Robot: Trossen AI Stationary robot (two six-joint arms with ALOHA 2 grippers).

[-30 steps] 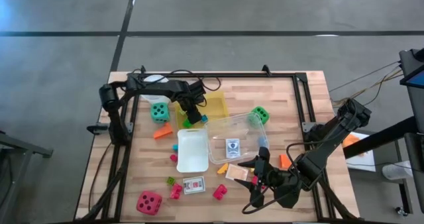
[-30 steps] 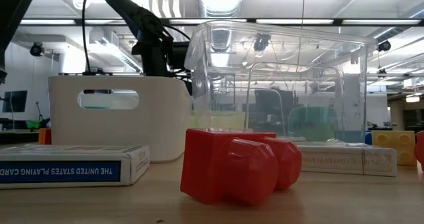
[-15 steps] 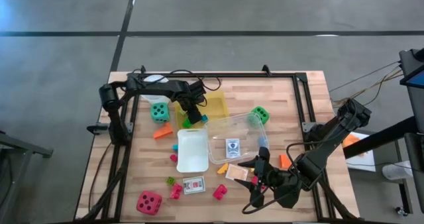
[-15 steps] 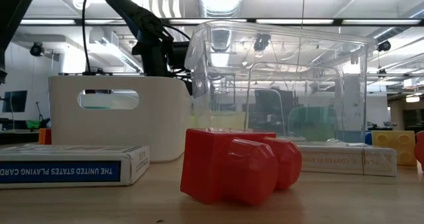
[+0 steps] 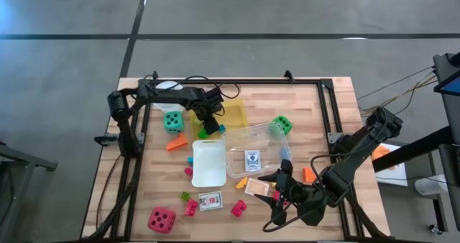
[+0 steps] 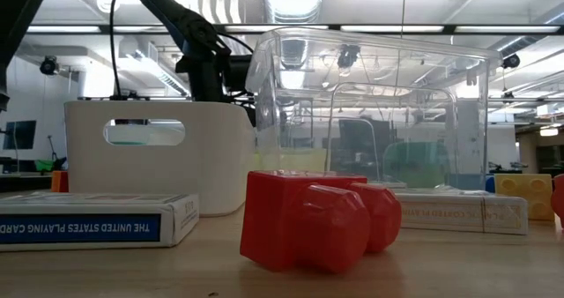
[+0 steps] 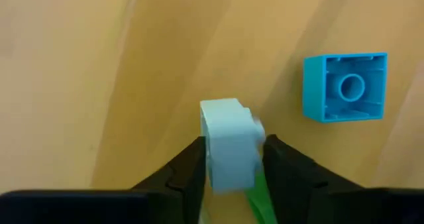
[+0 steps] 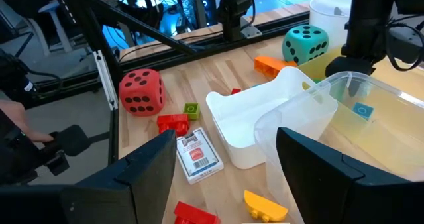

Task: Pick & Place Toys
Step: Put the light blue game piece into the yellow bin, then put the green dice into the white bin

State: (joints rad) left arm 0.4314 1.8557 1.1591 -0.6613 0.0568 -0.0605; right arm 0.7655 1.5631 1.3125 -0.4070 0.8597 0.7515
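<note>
My left gripper [image 5: 206, 126] is at the near left corner of the yellow tray [image 5: 233, 115], shut on a pale block [image 7: 228, 144] with a green piece [image 7: 255, 199] under it. A blue block [image 7: 344, 87] lies beside it. My right gripper [image 5: 277, 196] is open and empty near the table's front edge, beside an orange card pack [image 5: 257, 189]. A teal die [image 5: 172, 119], a green die [image 5: 282, 124] and a red die [image 5: 162, 219] rest on the table. One card pack [image 5: 251, 159] lies in the clear box [image 5: 267, 139], and another card pack [image 5: 210, 200] is on the table. My left gripper pinches the pale block by two opposite sides [image 7: 211, 159] between its two fingers. The fingers come from above, pointing down. I cannot tell whether the block is clear of the surface below it.
A white tray [image 5: 208, 162] lies left of the clear box. A white cup [image 5: 167, 88] stands at the far left. Small red blocks [image 5: 190, 208], an orange block [image 5: 176, 143] and another orange block [image 5: 309, 175] are scattered on the wood. A black frame [image 5: 237, 80] runs along the table's edges.
</note>
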